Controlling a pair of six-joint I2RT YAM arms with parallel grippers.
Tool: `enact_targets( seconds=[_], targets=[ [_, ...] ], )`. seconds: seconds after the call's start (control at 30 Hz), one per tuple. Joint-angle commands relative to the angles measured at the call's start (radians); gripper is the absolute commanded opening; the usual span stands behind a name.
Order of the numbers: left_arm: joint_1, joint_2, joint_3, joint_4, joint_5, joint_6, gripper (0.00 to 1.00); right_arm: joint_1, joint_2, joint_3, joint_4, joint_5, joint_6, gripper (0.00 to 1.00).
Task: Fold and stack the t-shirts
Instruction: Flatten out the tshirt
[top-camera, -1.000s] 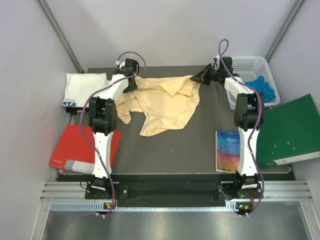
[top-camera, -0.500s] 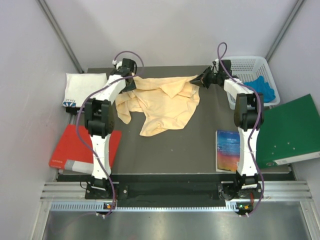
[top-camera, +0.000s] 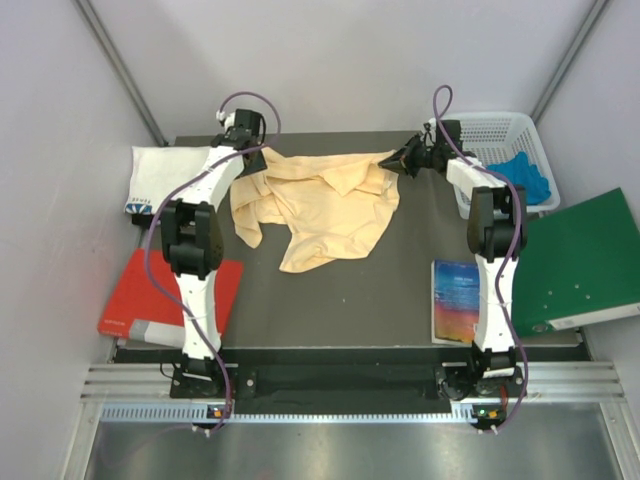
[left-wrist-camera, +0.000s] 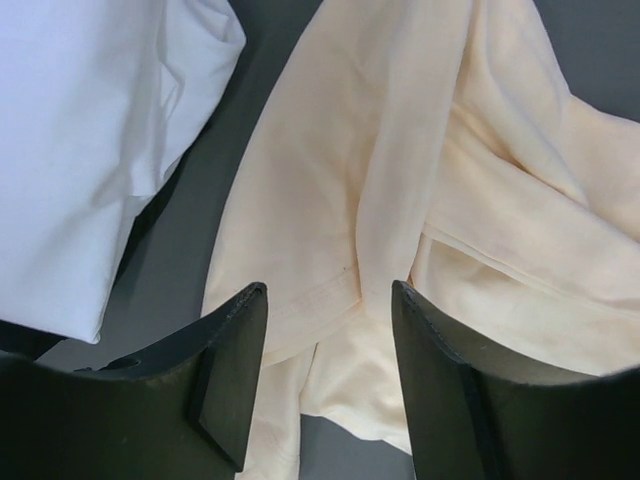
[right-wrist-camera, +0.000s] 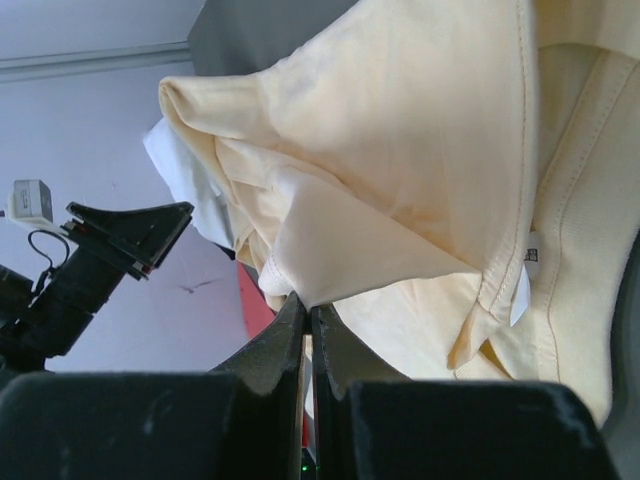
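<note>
At the near left, a flat red folder (top-camera: 160, 295) lay against the side of the dark grey counter (top-camera: 340, 300). A small book with a blue and orange cover (top-camera: 456, 300) lay at the near right, just beside the right arm, and a large green binder (top-camera: 585, 262) sat tilted farther right. The pale peach-yellow cloth t-shirt (top-camera: 320, 205) lay crumpled and unfolded across the far middle of the counter. The left claw (left-wrist-camera: 325, 300) was released, its fingers spread apart over the shirt's far left hem. The right claw (right-wrist-camera: 305, 305) was clenched on a fold of the same shirt at its far right corner, holding that fold lifted off the counter. The folded white cloth t-shirt with a small dark-blue print (top-camera: 165, 175) lay at the far left edge, a strip of bare counter separating it from the peach-yellow shirt. A white plastic basket (top-camera: 500, 130) at the far right held blue cloth (top-camera: 525, 178).
</note>
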Motion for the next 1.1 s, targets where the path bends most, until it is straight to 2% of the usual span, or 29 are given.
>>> enact_targets(
  seconds=[0.0,0.37,0.7,0.8,0.83,0.87,1.07],
  targets=[
    [0.002,0.042,0.063,0.034,0.041,0.002,0.57,0.009,0.006,0.002,0.042,-0.010,0.001,0.00],
    [0.000,0.091,0.066,0.038,0.101,-0.027,0.44,0.008,0.007,-0.009,0.052,-0.013,0.007,0.00],
    [-0.001,0.151,0.072,0.043,0.150,-0.044,0.48,0.006,0.001,-0.024,0.056,-0.020,0.005,0.00],
    [-0.001,0.162,0.072,0.044,0.156,-0.043,0.28,0.005,-0.003,-0.030,0.058,-0.022,0.005,0.00],
    [-0.001,0.165,0.077,0.043,0.158,-0.044,0.16,0.003,-0.002,-0.032,0.058,-0.024,0.005,0.00],
    [-0.001,0.166,0.077,0.043,0.159,-0.043,0.00,0.005,-0.002,-0.034,0.059,-0.024,0.005,0.00],
    [-0.001,0.125,0.104,0.026,0.132,-0.029,0.00,0.003,-0.006,-0.043,0.064,-0.027,0.005,0.00]
  ],
)
